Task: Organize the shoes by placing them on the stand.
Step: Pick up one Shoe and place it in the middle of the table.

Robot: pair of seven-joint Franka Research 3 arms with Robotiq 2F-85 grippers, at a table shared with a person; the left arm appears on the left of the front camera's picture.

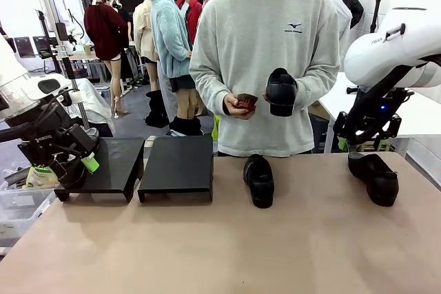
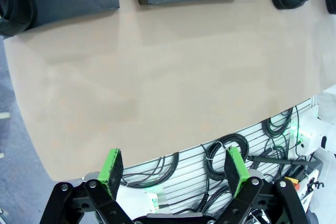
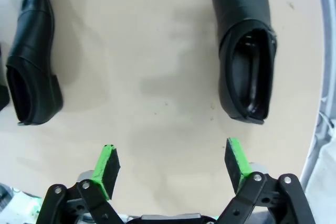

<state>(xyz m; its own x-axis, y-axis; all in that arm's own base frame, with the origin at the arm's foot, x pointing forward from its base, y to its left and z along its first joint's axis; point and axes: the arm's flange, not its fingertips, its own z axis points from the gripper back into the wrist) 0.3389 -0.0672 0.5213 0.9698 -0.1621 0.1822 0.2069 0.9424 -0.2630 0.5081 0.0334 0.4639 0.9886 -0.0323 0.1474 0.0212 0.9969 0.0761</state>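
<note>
My rig's white, glossy-shelled right arm (image 1: 393,46) carries black fittings and a small blue light. Its left hand (image 2: 172,156) and right hand (image 3: 170,148) are black with bright green pads. The person (image 1: 269,67) wears a pale grey sweatshirt (image 1: 238,39) with a small chest logo.

Left tool (image 2: 173,167) jaws spread wide, right tool (image 3: 172,162) likewise

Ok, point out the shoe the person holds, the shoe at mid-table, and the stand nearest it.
Held shoe (image 1: 281,87): front view, its upper.
Mid-table shoe (image 1: 260,181): front view, its upper.
Nearest stand (image 1: 179,162): front view, its flat top.
</note>
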